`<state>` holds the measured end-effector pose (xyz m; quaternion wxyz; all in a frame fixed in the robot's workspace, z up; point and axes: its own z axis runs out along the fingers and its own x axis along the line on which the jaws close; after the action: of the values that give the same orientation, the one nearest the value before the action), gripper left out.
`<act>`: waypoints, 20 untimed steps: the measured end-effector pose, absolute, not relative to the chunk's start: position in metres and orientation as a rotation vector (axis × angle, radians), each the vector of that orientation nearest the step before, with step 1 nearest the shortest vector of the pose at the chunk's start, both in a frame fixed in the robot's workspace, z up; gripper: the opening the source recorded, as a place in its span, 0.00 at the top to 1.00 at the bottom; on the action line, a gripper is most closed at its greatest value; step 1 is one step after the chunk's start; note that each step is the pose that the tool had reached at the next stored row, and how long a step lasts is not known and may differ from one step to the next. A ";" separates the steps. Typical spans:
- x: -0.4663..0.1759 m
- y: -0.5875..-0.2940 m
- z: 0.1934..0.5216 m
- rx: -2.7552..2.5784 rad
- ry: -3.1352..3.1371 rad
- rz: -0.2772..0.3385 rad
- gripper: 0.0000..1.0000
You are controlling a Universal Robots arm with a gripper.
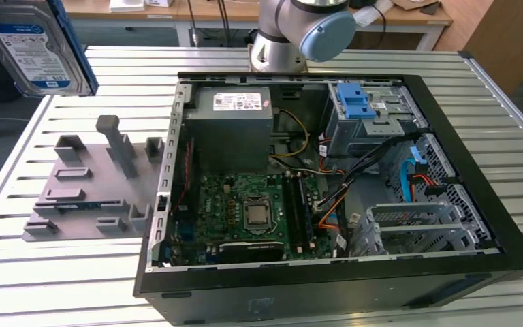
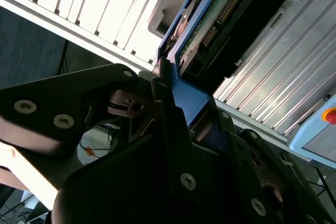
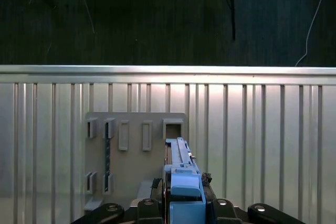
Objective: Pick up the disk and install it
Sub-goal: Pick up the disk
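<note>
Above the grey fixture (image 1: pixel 80 191) at the exterior view's left, I'm holding the disk (image 1: pixel 39 44), gripper (image 3: pixel 184 190) clamping its blue carrier.

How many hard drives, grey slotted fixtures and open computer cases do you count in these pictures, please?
Silver rectangular hard drive in a blue plastic carrier: 1
Grey plastic slotted fixture: 1
Open black metal computer case: 1
Total: 3

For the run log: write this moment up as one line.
gripper: shut on the disk | disk: aloft, clear of grey fixture | computer case: open, disk not yet installed
</note>
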<state>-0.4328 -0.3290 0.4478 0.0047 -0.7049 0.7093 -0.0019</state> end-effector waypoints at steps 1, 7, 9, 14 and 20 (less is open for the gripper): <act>-0.433 -0.329 0.450 -2.208 2.222 -0.006 0.64; -0.433 -0.329 0.461 -2.208 2.222 -0.006 0.64; -0.433 -0.329 0.465 -2.208 2.222 -0.006 0.64; -0.433 -0.329 0.473 -2.208 2.222 -0.006 0.64; -0.433 -0.329 0.482 -2.208 2.222 -0.006 0.64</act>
<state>-0.4328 -0.3290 0.4821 0.0046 -0.7049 0.7093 -0.0019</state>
